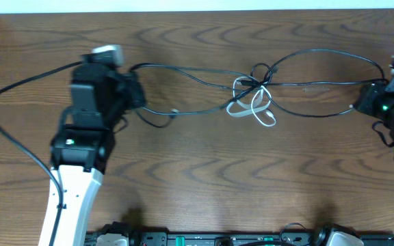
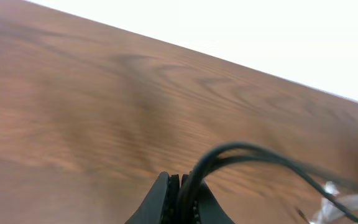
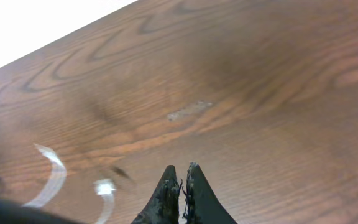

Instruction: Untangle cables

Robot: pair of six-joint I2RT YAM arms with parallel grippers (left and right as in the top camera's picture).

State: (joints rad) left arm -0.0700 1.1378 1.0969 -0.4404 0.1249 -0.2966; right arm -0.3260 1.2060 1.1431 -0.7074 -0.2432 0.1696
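Two thin black cables run across the table from my left gripper to my right gripper. They cross in a knot at mid-table. A white cable is looped through that knot. In the left wrist view my left gripper is shut on a black cable that arcs off to the right, with the white cable blurred beyond. The right gripper is shut, and overhead the black loop ends at its jaws. White cable loops lie ahead of it.
A thick black arm cable sweeps round the left arm. The table's far edge lies behind the cables. A black rail with equipment lines the front edge. A pale scuff marks the wood.
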